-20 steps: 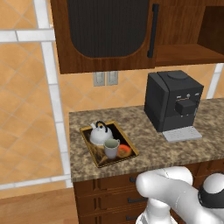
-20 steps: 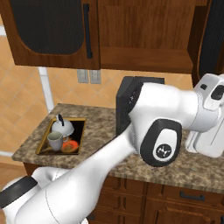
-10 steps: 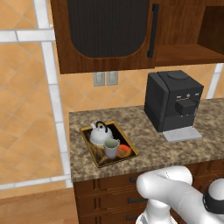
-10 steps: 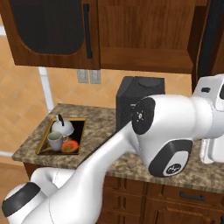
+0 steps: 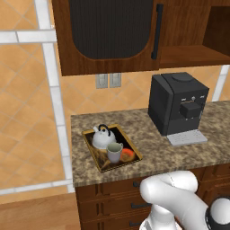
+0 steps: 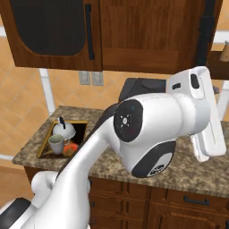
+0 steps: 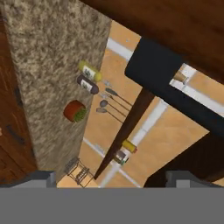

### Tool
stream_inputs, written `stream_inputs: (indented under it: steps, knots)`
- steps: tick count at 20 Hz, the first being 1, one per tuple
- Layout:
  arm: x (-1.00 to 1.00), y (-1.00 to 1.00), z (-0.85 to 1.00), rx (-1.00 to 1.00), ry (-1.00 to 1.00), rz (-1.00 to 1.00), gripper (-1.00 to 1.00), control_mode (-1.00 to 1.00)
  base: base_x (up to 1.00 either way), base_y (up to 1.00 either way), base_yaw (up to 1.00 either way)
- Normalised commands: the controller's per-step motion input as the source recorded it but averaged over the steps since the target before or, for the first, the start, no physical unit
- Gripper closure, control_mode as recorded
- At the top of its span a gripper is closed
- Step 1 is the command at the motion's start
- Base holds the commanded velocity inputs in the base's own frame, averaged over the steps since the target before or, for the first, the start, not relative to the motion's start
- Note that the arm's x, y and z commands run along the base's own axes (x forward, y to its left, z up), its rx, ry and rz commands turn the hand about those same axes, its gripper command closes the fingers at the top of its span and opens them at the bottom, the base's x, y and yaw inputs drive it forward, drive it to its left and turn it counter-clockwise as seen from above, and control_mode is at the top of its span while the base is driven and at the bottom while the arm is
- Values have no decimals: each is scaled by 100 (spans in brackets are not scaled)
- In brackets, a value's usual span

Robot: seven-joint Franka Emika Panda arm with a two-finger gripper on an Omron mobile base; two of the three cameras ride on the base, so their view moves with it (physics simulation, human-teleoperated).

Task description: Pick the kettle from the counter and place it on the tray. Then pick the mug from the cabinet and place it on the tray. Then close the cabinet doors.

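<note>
From the left base view, the kettle [image 5: 103,138] and mug [image 5: 114,152] both sit inside the tray [image 5: 92,151] on the surface [image 5: 148,150], well away from the jaws [image 7: 109,178]. The left cabinet door [image 5: 108,33] is shut; to its right the cabinet [image 5: 191,49] stands open, its shelf bare. The hand view, rolled sideways, shows two bottles [image 7: 89,78], a red pot [image 7: 74,110] and hanging utensils [image 7: 113,104] ahead of the jaws, which stand wide apart and hold nothing. In the right base view the arm [image 6: 147,134] arches high above the surface, forearm raised toward the cabinet.
</note>
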Motion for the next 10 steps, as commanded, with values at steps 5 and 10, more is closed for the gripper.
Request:
stream_inputs:
  steps: [5,10]
  knots:
    - [44,74,0,-15,18,23,-100,-100,0,0,0]
    - [53,79,0,-14,15,19,-100,-100,0,0,0]
